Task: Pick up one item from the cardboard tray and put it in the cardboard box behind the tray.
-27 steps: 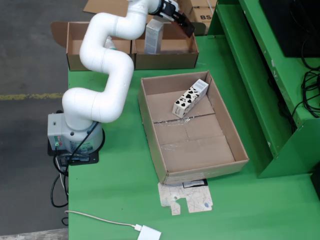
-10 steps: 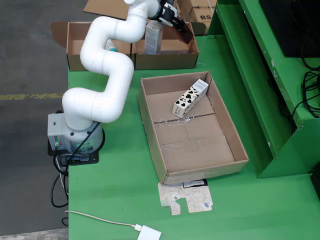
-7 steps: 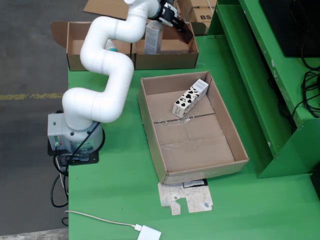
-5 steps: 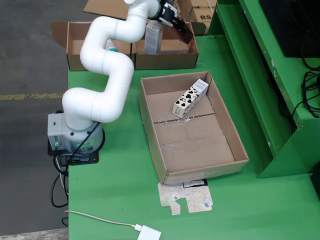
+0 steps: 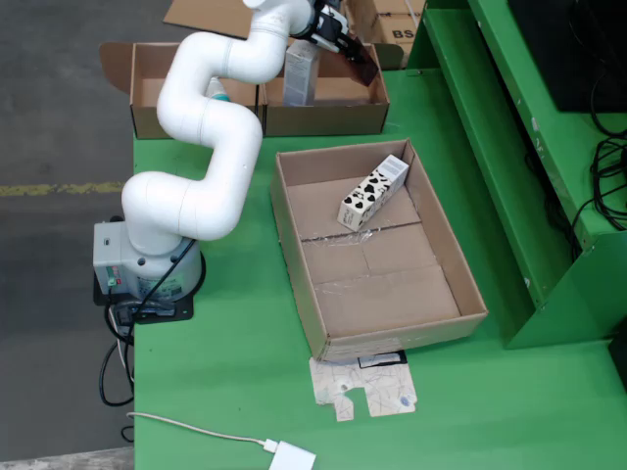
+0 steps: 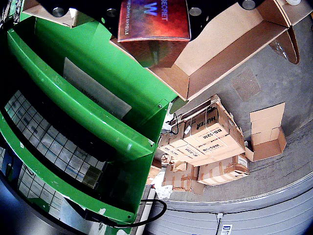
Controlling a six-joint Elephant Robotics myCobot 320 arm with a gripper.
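Observation:
My gripper (image 5: 343,39) is at the top of the fixed view, shut on a flat dark red box (image 5: 362,61). It holds the box tilted above the right part of the cardboard box (image 5: 328,117) behind the tray. In the wrist view the red box (image 6: 154,19) fills the top edge, with the cardboard box's wall and flap (image 6: 220,54) just beyond it. A grey upright pack (image 5: 301,73) stands inside that cardboard box. The cardboard tray (image 5: 304,255) lies in the middle of the green table and holds a white carton with black hearts (image 5: 372,193) at its far end.
A second open cardboard box (image 5: 152,93) stands left of the first, behind the arm. A green shelf frame (image 5: 509,147) rises along the table's right side. A paper scrap (image 5: 362,387) and a white adapter with its cable (image 5: 294,457) lie near the front edge. Stacked cartons (image 6: 210,137) stand on the floor.

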